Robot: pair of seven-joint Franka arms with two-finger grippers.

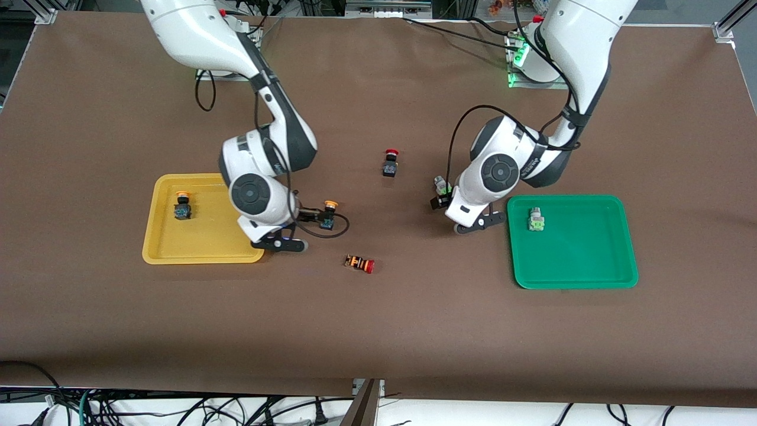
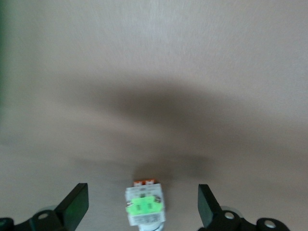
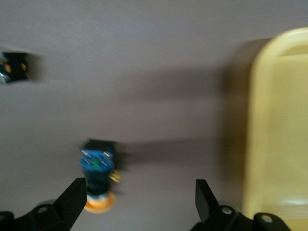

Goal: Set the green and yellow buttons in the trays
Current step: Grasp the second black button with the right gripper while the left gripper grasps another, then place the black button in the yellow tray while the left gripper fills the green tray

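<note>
A yellow tray [image 1: 159,245] at the right arm's end holds one yellow-capped button [image 1: 183,205]. A second yellow-capped button [image 1: 328,214] lies on the cloth beside that tray. My right gripper [image 1: 304,218] is low beside it and open. In the right wrist view the button [image 3: 98,175] lies close to one finger [image 3: 74,192], inside the gap [image 3: 139,192]. A green tray [image 1: 591,272] at the left arm's end holds one grey-and-green switch block [image 1: 536,219]. My left gripper [image 1: 439,201] is open, and the second green block [image 2: 144,207] lies between its fingers [image 2: 207,207].
A black button with a red cap [image 1: 390,163] stands mid-table, farther from the front camera than both grippers. An orange-striped button with a red cap [image 1: 359,263] lies nearer to the camera; it also shows in the right wrist view [image 3: 14,67]. The yellow tray's rim [image 3: 257,120] is close to my right gripper.
</note>
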